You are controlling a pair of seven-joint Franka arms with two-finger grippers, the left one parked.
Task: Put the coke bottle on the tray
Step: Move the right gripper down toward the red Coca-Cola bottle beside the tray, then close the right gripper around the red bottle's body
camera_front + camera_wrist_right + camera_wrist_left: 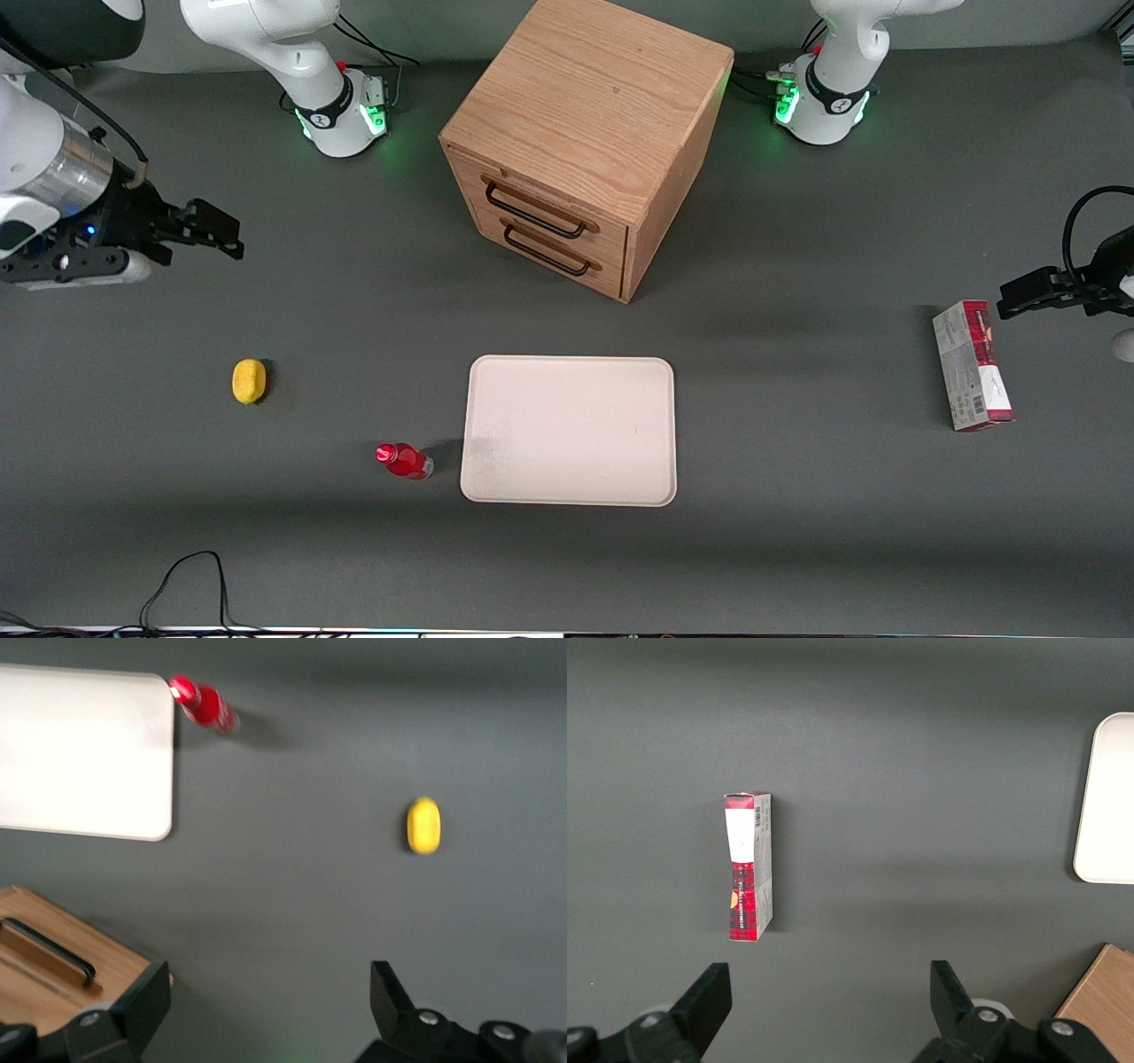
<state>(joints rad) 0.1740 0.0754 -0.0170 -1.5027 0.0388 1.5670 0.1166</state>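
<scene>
Coke bottle [404, 461]: stood on the grey table [797, 532], just beside the tray's corner nearest the front camera at the working arm's end; not on the tray. In the right wrist view the bottle [205, 705] showed close to a rounded tray corner, with a narrow gap between them.

Bottle against gripper: well apart. The gripper [221, 232] hung above the table at the working arm's end, farther from the front camera than the bottle, with the lemon between the two. Nothing touched the bottle.

Gripper state: released, the two fingers [142, 1005] spread wide with bare table between them, holding nothing.

Arm pose: the right arm's wrist reached out over the table, its black fingers pointing straight down; its wrist camera looked down on the table.

Tray [567, 496]: cream-white, flat on the table, in front of the cabinet's drawers and nearer the front camera than it; nothing on it.

Lemon [249, 381]: yellow lump on the table, toward the working arm's end.

Cabinet [585, 106]: wooden, two drawers with dark handles, both shut.

Carton [971, 365]: red and grey, lying toward the parked arm's end.
</scene>
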